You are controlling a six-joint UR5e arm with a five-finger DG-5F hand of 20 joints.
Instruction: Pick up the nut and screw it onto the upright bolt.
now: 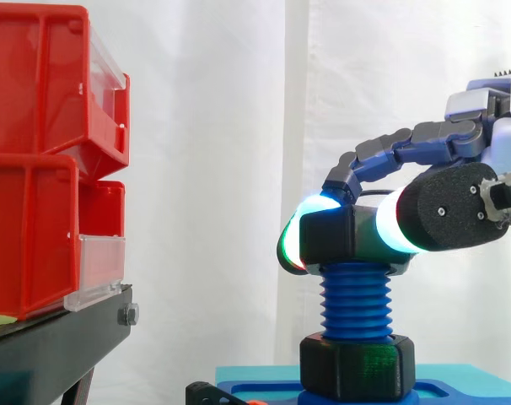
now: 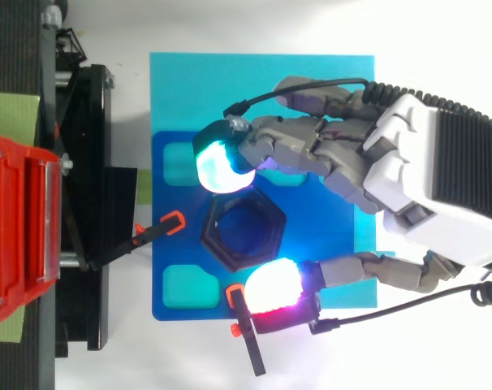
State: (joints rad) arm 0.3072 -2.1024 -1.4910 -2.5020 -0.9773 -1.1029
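White curtain point(image 1: 213, 169), black stand point(image 1: 53, 342)

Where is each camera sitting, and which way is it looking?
Side view: beside the work, at about its height, looking level across at the blue bolt; the robot hand comes in from the right, pinching the nut.
Top view: above, looking straight down on the bolt's end; the robot hand's palm and fingers come from the right.
Shared: the robot hand, nut, bolt and red bins.
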